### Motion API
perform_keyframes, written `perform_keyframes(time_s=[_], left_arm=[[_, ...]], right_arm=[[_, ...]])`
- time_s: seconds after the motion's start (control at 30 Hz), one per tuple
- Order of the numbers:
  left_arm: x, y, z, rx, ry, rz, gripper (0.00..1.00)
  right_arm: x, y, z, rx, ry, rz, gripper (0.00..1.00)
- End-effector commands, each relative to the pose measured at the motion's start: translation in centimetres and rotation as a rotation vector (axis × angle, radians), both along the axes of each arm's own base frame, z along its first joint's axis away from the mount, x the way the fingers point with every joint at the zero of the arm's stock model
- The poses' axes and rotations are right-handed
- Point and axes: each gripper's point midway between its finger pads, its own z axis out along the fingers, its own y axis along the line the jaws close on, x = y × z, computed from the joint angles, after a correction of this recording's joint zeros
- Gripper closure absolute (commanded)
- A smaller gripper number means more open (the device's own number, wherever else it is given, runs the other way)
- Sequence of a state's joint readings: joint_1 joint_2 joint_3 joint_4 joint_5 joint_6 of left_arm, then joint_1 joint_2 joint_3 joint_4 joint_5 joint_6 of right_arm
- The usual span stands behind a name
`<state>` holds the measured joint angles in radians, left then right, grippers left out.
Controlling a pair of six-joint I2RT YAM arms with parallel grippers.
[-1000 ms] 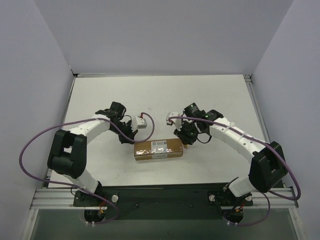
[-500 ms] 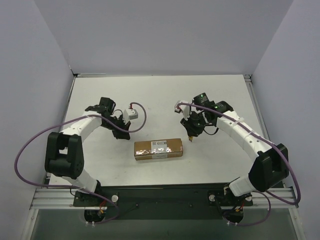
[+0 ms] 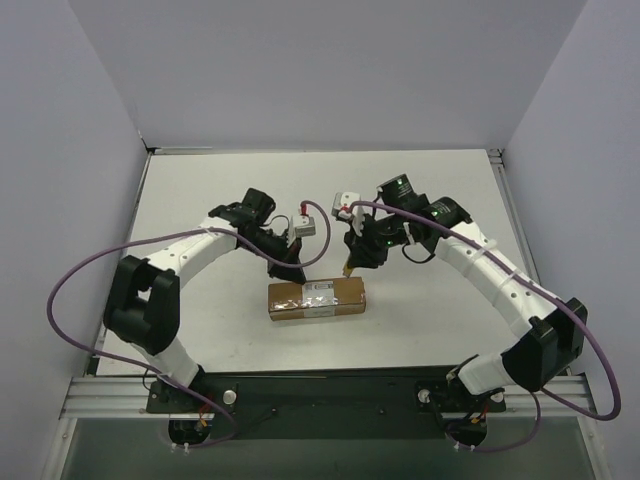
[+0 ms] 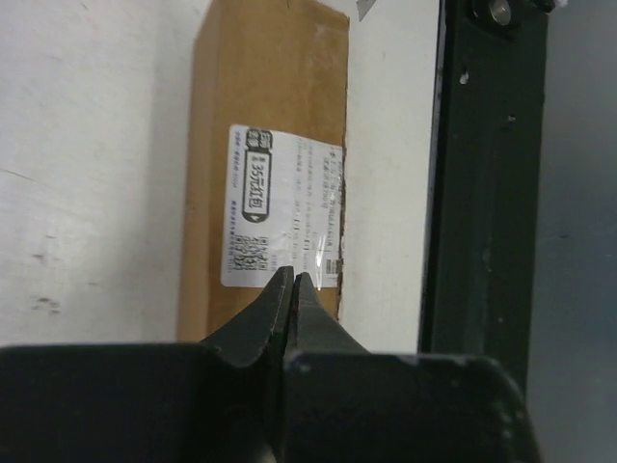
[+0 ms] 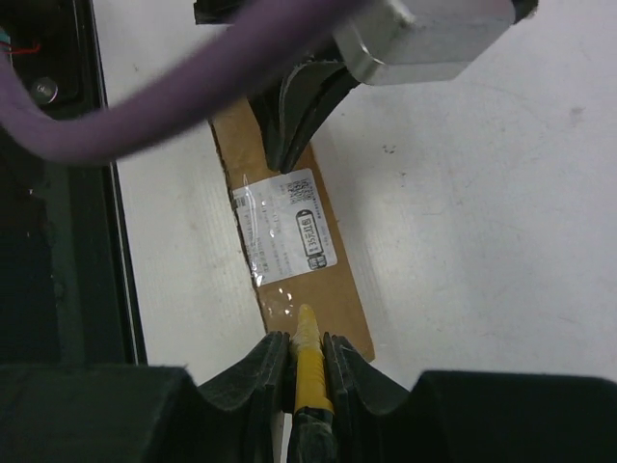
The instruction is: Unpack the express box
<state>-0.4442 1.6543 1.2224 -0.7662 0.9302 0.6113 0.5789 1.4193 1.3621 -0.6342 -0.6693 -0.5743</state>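
Hovering at the express box: left end effector clenched empty, right end effector gripping knife.

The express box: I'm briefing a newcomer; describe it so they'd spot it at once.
On the white table, look at the middle, toward the near edge. The express box lies flat there, a long brown cardboard parcel. Its white shipping label sets it apart from the yellow tool poised over it.
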Motion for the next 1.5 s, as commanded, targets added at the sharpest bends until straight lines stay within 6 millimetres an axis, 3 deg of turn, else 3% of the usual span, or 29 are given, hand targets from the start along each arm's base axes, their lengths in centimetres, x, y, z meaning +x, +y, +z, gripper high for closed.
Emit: perform_keyframes(time_s=[0.0,0.23,0.33,0.6,1.47], left_arm=[[-1.5,-0.8,-1.5,-0.056,0.154,0.007,1.00],[-1.5,-0.4,-5.8,0.015,0.235,0.034,1.00],[-1.6,-0.2,-6.7,0.033,0.255,0.039,1.00],[-1.7,0.1,-7.3,0.058,0.252,0.027,1.00],[-1.8,0.7,-8.4,0.087,0.281,0.029,1.00]], right_arm=[[-2.3,1.8,-2.4,0.010,0.050,0.106,1.00],[-3.5,4.0,-4.2,0.070,-0.010,0.138,1.00],[-3.9,4.4,-4.8,0.086,-0.016,0.151,1.00],[-4.2,5.5,-5.3,0.096,-0.038,0.164,1.00],[-5.6,5.4,-4.8,0.059,-0.085,0.288,1.00]])
